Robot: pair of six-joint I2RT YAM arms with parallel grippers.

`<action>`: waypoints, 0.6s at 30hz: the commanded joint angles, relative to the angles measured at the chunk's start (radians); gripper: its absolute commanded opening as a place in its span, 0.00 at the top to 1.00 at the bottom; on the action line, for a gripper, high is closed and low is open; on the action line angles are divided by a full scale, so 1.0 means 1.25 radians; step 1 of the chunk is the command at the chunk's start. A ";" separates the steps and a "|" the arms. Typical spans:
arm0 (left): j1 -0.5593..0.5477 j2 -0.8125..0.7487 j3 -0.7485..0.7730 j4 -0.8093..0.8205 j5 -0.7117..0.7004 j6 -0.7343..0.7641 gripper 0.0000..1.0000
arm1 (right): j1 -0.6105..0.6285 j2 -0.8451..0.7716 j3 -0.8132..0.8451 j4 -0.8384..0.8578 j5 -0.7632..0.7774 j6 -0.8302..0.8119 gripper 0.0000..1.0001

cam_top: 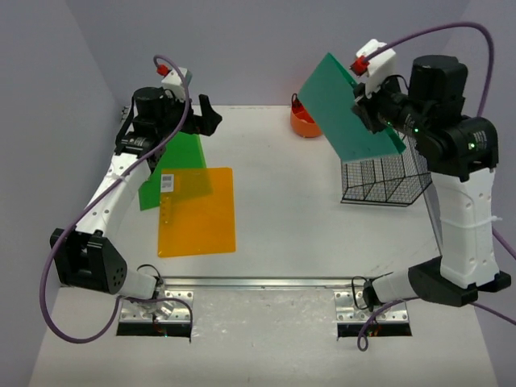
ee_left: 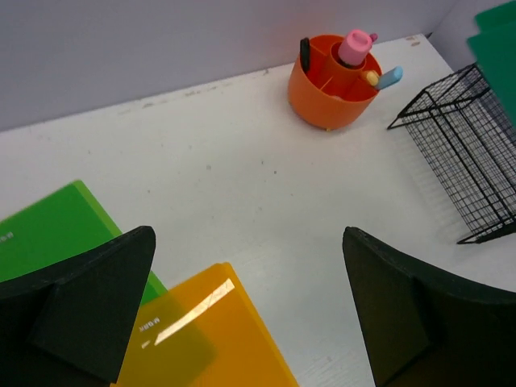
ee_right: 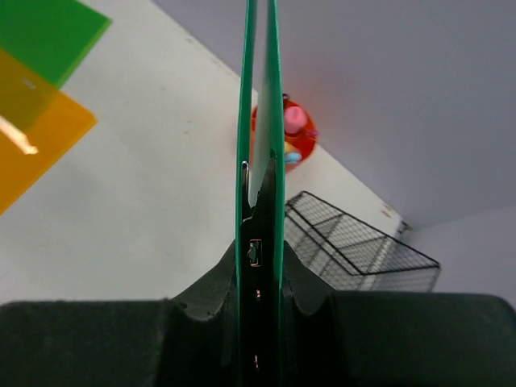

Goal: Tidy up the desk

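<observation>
**While the right gripper pinches a teal folder, the left hangs wide open**

Seen from overhead, the right gripper (cam_top: 369, 111) is closed narrowly on a teal folder (cam_top: 345, 103) and holds it tilted in the air above the black wire basket (cam_top: 385, 179). Its wrist camera adds what that view cannot. The teal folder (ee_right: 276, 121) runs edge-on straight out from between the fingers, clamped on both faces. The wire basket (ee_right: 355, 250) sits below and to the right, and the orange pen cup (ee_right: 297, 139) peeks out beyond the folder.

The left gripper (cam_top: 205, 117) holds nothing. In its wrist view, the left gripper (ee_left: 248, 242) has its jaws spread fully apart over the white desk (ee_left: 242, 161). Under its near fingertip lie a green folder (ee_left: 56, 234) and an orange folder (ee_left: 210, 339). Ahead stands the pen cup (ee_left: 332, 89), its pink and blue contents plain here, though overhead the cup (cam_top: 305, 122) is half hidden.

Only the overhead view shows the whole desk (cam_top: 274, 177) beneath both arms. There the orange folder (cam_top: 197, 214) lies flat, overlapping the green folder (cam_top: 173, 165).
</observation>
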 commanded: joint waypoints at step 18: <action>0.004 0.075 -0.053 0.080 0.027 -0.179 0.00 | -0.078 -0.122 -0.142 0.248 0.424 -0.224 1.00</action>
